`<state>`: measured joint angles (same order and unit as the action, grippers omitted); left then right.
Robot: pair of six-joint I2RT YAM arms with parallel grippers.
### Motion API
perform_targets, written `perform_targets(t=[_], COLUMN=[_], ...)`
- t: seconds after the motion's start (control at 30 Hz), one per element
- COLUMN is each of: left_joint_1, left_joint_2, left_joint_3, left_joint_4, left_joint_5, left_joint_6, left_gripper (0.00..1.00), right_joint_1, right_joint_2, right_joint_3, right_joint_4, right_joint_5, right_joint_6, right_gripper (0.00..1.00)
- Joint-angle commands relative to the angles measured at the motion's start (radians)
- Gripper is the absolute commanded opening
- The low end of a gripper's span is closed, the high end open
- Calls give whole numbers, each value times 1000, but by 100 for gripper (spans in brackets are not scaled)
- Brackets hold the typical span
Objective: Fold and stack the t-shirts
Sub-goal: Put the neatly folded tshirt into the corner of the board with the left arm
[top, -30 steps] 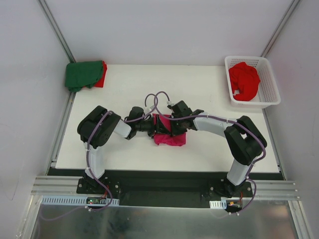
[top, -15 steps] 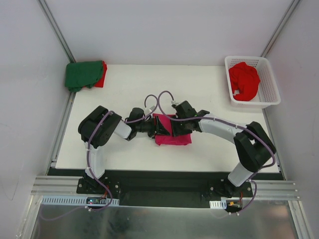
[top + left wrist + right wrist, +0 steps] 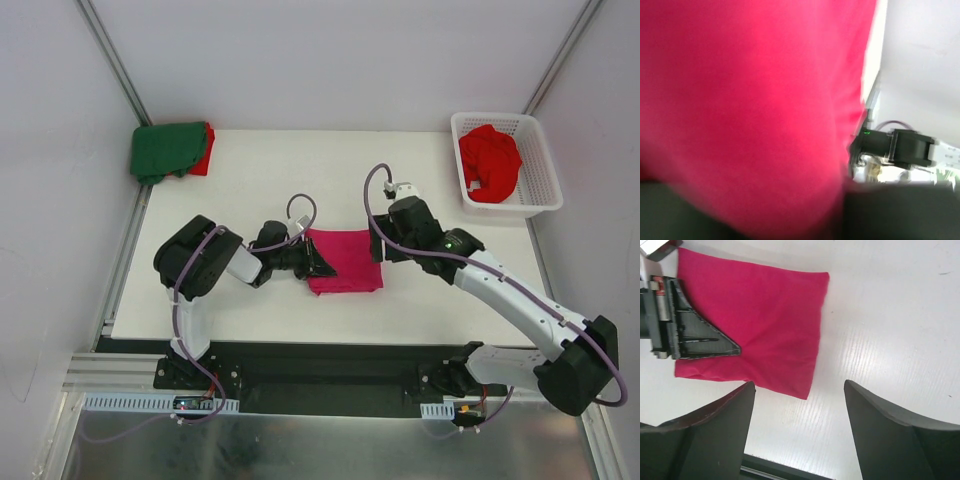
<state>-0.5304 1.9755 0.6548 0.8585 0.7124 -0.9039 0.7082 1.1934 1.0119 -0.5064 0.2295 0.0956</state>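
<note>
1. At the far-left corner of the table (image 3: 420,180) you have the green t-shirt (image 3: 165,148), folded and lying on top of the lower red t-shirt (image 3: 206,148). Only the right edge of the red one shows.
2. Your left pincer (image 3: 325,266) lies on the left edge of the magenta t-shirt (image 3: 352,262). One black finger rests flat on top of the cloth. You cannot tell whether it is pinching the fabric or only resting there (its wrist view is mostly blurred pink).
3. The magenta t-shirt lies flat in a folded rectangle near the middle of the table, toward the near side.
4. Your right pincer (image 3: 799,384) hangs above the shirt's right edge, with its fingers spread wide and nothing between them. A tiny green mark glows on that arm in the left wrist view, too blurred to read.
5. The white lattice basket (image 3: 500,118) sits at the far-right corner and holds the crumpled red t-shirt (image 3: 490,160). A small white tag (image 3: 473,186) shows at the shirt's near-left edge, too small to read.
</note>
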Motion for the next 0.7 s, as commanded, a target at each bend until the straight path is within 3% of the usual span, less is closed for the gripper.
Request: perform_targets(t=[0.0,0.47,0.67], left_joint_1=[-14,-20,-29], left_joint_2=[16,-83,-109], left_joint_3=[-77,-34,20], left_joint_4=[-268,-322,-314], left_joint_5=[-133,-114,-68], left_joint_6=[140,151,151], left_gripper=[0,0,0], right_joint_1=[-3,-3,-3], right_joint_2=[-3,-9,6], right_joint_3=[-7,-52,-64], right_joint_4=[-72,-53,-54], right_joint_5=[62,70,67], right_joint_6=[9,26,33], right_gripper=[76,100,96])
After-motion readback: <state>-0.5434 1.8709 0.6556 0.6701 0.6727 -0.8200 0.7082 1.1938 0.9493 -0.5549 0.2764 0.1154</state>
